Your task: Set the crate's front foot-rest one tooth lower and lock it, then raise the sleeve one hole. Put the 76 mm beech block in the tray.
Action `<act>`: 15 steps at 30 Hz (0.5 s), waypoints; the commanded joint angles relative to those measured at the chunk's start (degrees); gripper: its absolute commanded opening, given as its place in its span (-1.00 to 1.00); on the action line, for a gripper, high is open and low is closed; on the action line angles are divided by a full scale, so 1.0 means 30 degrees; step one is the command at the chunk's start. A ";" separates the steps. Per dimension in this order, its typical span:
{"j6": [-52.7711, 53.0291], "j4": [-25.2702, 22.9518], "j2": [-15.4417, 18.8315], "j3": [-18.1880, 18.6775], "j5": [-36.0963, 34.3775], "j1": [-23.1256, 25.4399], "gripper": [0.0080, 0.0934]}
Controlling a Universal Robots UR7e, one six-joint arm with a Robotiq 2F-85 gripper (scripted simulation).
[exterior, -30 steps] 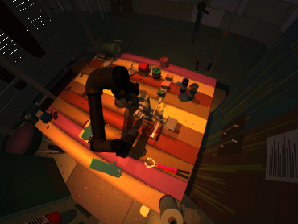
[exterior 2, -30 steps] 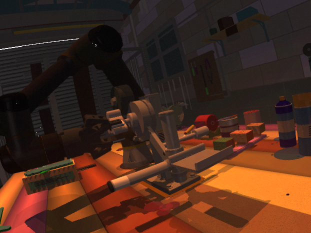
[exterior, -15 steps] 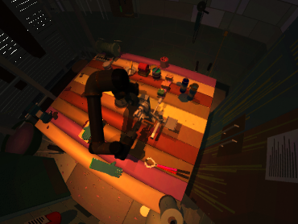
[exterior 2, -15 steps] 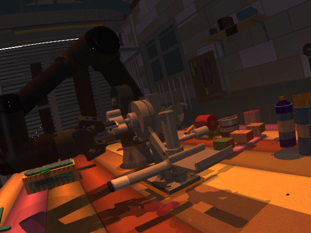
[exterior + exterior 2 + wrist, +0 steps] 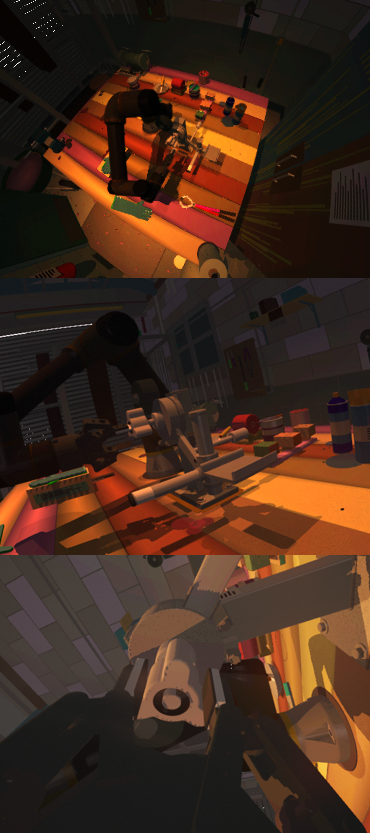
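Observation:
The foot-rest fixture (image 5: 206, 469) stands bolted at the middle of the bench, with a flat grey foot-rest plate (image 5: 239, 466), an upright post and sleeve (image 5: 203, 433), and a toothed disc (image 5: 170, 418) on its side. A lobed locking knob (image 5: 172, 686) sticks out from that disc toward me. My gripper (image 5: 175, 686) is open, its fingers standing on either side of the knob and holding nothing. Several wooden blocks (image 5: 288, 439) sit on a long tray (image 5: 298, 449) behind the fixture; I cannot tell which is the beech one.
A tin (image 5: 271, 425) and a red spool (image 5: 246, 423) stand behind the blocks, spray cans (image 5: 339, 424) at the far right. A toothed wooden box (image 5: 59, 487) lies left of the fixture, and a long white-tipped handle (image 5: 161, 488) juts toward the bench's front.

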 commanded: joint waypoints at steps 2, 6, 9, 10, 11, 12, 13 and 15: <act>0.0000 0.0051 -0.0048 -0.0028 -0.0001 0.0002 -0.06; 0.0000 0.0285 -0.0179 -0.0136 -0.0002 0.0000 -0.06; 0.0000 0.0616 -0.0362 -0.0290 -0.0002 -0.0001 -0.06; 0.0000 0.0759 -0.0438 -0.0358 -0.0002 -0.0001 -0.06; 0.0000 0.0917 -0.0521 -0.0434 -0.0002 -0.0001 -0.06; 0.0000 0.1091 -0.0611 -0.0520 -0.0002 -0.0002 -0.06; 0.0000 0.1280 -0.0706 -0.0614 -0.0002 -0.0002 -0.06; 0.0000 0.1701 -0.0910 -0.0832 -0.0003 -0.0002 -0.06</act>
